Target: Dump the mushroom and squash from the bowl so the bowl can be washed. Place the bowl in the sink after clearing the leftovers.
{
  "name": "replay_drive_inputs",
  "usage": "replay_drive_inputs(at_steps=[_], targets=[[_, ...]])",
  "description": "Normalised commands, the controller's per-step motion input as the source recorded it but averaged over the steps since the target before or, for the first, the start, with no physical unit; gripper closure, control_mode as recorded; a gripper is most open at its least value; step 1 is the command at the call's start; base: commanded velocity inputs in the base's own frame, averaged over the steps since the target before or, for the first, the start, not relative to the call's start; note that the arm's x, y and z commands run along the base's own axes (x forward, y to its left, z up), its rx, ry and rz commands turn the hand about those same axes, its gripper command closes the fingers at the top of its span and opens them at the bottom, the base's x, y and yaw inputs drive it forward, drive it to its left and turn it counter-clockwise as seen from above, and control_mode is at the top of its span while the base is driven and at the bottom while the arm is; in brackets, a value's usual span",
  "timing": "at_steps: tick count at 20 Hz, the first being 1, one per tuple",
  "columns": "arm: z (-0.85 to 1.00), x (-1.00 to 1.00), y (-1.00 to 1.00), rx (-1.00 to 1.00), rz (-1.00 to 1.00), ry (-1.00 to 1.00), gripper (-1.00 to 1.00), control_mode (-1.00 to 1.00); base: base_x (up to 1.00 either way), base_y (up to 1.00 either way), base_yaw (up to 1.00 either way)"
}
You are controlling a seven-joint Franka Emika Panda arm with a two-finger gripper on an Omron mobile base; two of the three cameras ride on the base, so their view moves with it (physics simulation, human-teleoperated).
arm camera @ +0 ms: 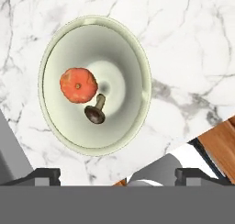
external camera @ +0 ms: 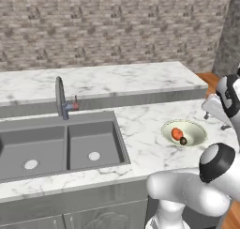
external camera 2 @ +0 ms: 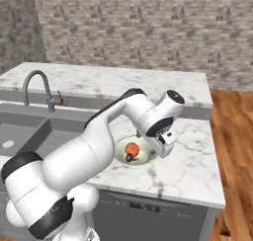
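The bowl (arm camera: pixel 126 58) sat upright on the marble counter (external camera: pixel 140 129), well to the right of the sink (external camera: pixel 61 143), with the orange squash (arm camera: pixel 78 85) and the brown mushroom (arm camera: pixel 95 112) touching each other near its middle. The gripper (arm camera: pixel 117 175) hung above it with its dark fingertips (arm camera: pixel 43 175) spread wide apart, gripping nothing and clear of the rim. Behind the sink's divider stood the grey faucet (external camera: pixel 60 97).
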Motion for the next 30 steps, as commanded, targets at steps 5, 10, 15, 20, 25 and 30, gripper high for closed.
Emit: replay_drive_inputs(at_steps=[5,10,15,20,25,30], targets=[[-0.74,0.08,-0.27,0.0,-0.01,0.0,-1.0,-1.0,0.0,0.0,0.0],[-0.47,0.14,-0.13,0.0,-0.01,0.0,-1.0,-1.0,0.0,0.0,0.0],[-0.28,0.27,0.0,0.0,0.0,0.0,-1.0,-1.0,0.0,0.0,0.0],[-0.32,0.27,0.0,0.0,0.0,0.0,-1.0,-1.0,0.0,0.0,0.0],[-0.31,0.09,0.0,0.0,-0.01,0.0,-1.0,-1.0,0.0,0.0,0.0],[-0.12,0.0,0.0,0.0,0.0,0.0,-1.0,-1.0,0.0,0.0,0.0]])
